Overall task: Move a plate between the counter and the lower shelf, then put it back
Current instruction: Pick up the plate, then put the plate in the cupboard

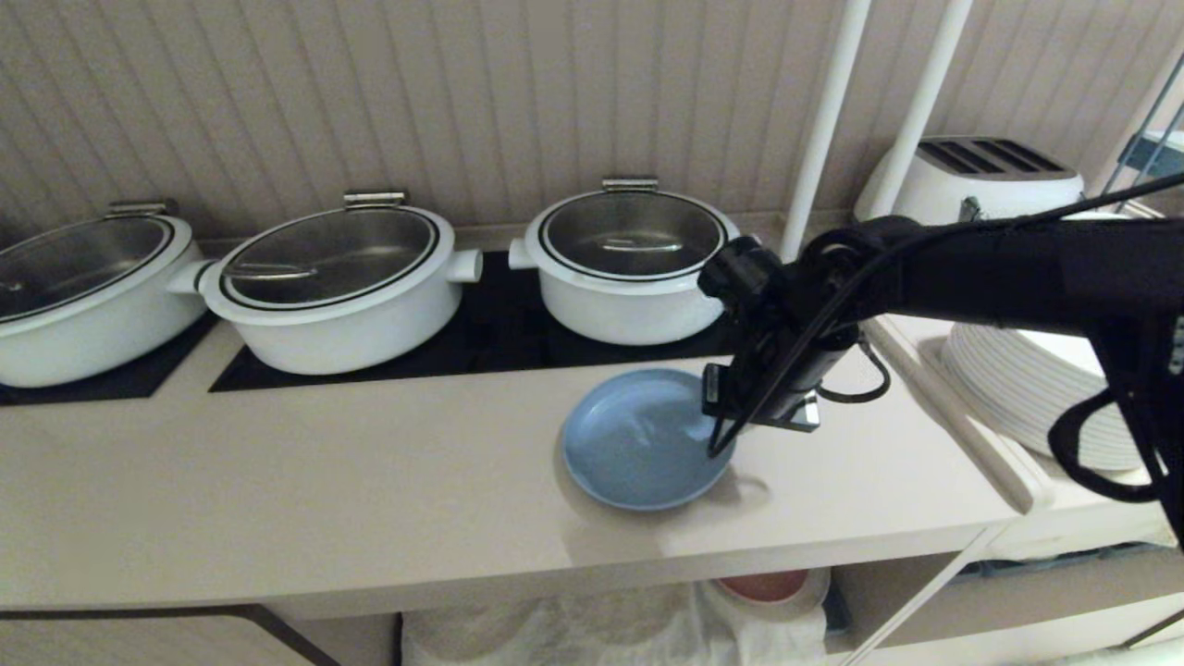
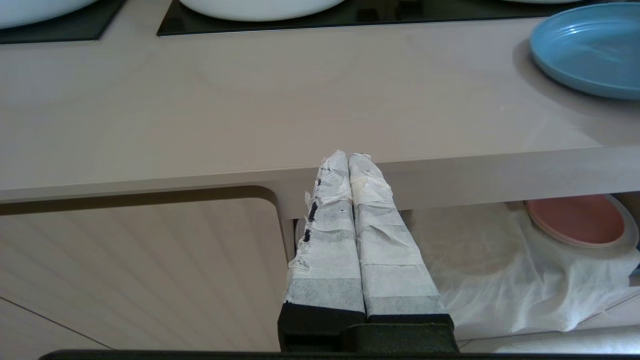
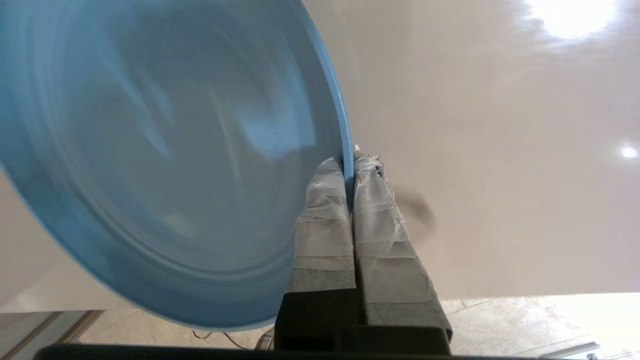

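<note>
I've got the right end effector (image 3: 350,165) pinched shut on the right-hand rim of the blue plate (image 1: 643,439), one taped finger inside the lip and one outside. An edge grip makes sense to me: the plate is too flat and wide to take any other way, and the thin raised rim gives the pads something to bite.

The plate sits over the surface (image 1: 370,499), toward its front edge, just in front of the rightmost white pot (image 1: 629,268). In the wrist view it looks tilted, with its near side hanging past the front edge, so I judge it's lifted or only partly resting; I can't say for sure.

The right arm reaches in from the right side, forearm roughly level, wrist bent so the fingers point down and a little toward me at the rim.

Below, the lower shelf (image 2: 500,270) with its white cloth is open, a pink plate (image 2: 575,220) already lying there.

My left end effector (image 2: 350,165) is parked low in front of the counter edge, fingers together, holding nothing.
</note>
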